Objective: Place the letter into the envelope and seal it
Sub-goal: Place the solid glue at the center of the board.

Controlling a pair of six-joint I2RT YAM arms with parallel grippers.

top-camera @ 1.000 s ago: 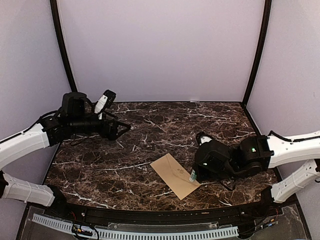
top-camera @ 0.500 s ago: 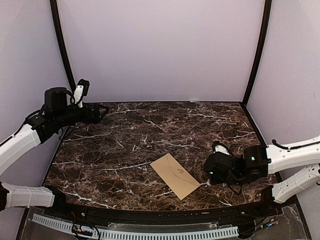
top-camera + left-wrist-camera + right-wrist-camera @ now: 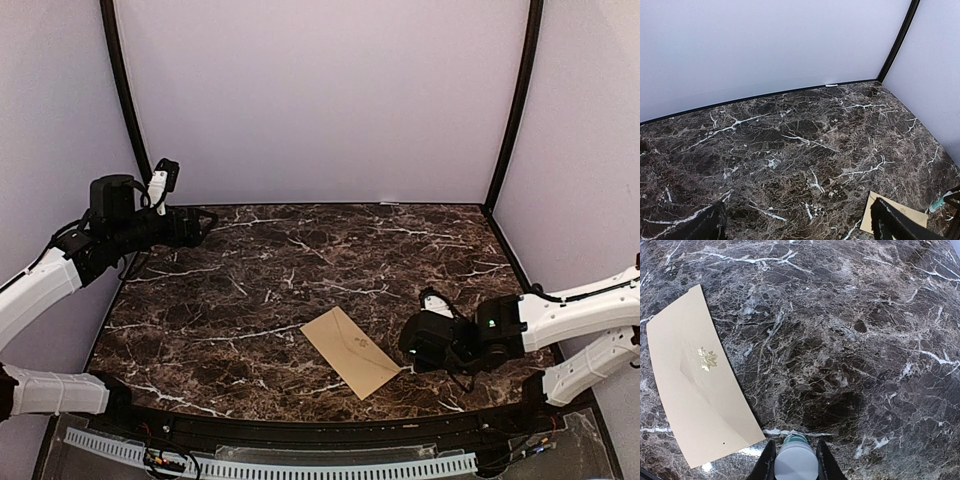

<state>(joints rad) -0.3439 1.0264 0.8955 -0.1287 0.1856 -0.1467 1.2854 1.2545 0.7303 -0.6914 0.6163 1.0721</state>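
— While you look down, where is the envelope (image 3: 350, 351)?
— Flat on the marble table (image 3: 300, 260), near the front edge, flap folded down, gold leaf emblem (image 3: 705, 359) up. My right gripper (image 3: 408, 358) sits low just beside its right corner, clenched on a small white tube with a teal end (image 3: 796, 465).
— And your left?
— My left gripper (image 3: 200, 220) hangs above the far-left corner, jaws spread wide, released.

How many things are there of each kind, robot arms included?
Robot arms: 2, the left arm and the right arm
Envelopes: 1, the brown envelope
Tubes: 1, the small white tube held in the right tool
Total: 4
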